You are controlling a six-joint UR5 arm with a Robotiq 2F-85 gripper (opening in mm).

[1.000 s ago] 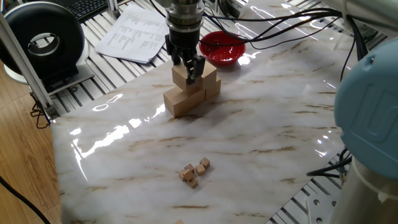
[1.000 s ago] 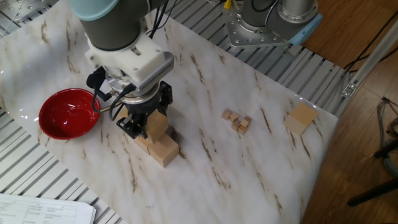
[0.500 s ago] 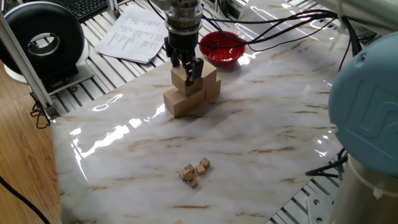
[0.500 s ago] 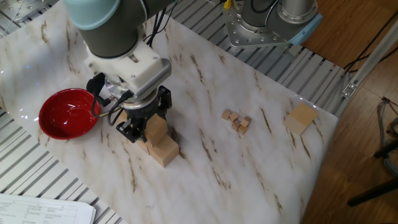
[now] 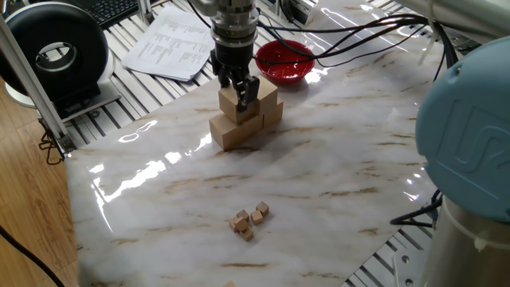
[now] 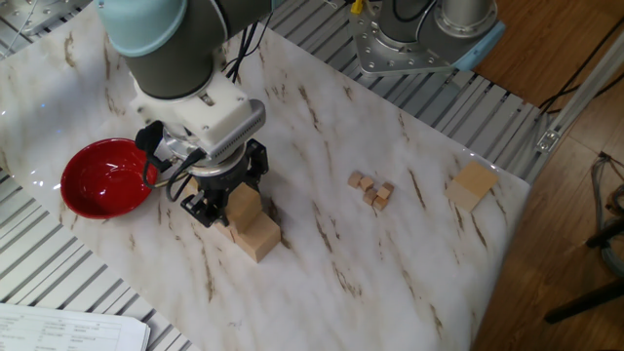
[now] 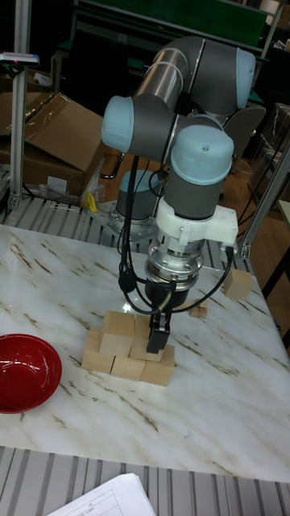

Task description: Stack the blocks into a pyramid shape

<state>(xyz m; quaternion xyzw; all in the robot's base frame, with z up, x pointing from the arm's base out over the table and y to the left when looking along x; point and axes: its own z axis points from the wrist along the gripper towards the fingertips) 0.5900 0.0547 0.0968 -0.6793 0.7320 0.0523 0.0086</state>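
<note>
The blocks form a stepped stack [image 5: 247, 119] near the red bowl, with a bottom row of three tan cubes [image 7: 129, 367] on the marble table. On that row sits one upper cube [image 7: 119, 325]. Beside it a second upper cube [image 5: 233, 99] [image 6: 244, 205] rests between my fingers. My gripper [image 5: 241, 88] [image 6: 226, 200] [image 7: 155, 337] comes straight down and is shut on this cube. One dark finger [image 7: 159, 334] hides part of it. Another large block [image 6: 473, 185] [image 7: 238, 284] lies alone near the table's edge.
A red bowl [image 5: 284, 60] [image 6: 105, 177] [image 7: 24, 371] stands close behind the stack. Several tiny wooden cubes [image 5: 249, 219] [image 6: 372, 188] lie in a cluster mid-table. Papers [image 5: 171, 44] and a black reel [image 5: 52, 52] sit beyond the table's edge, and cables hang from the arm.
The arm has shifted only slightly over the stack. My gripper stays around the same upper cube, and the stack looks unchanged.
</note>
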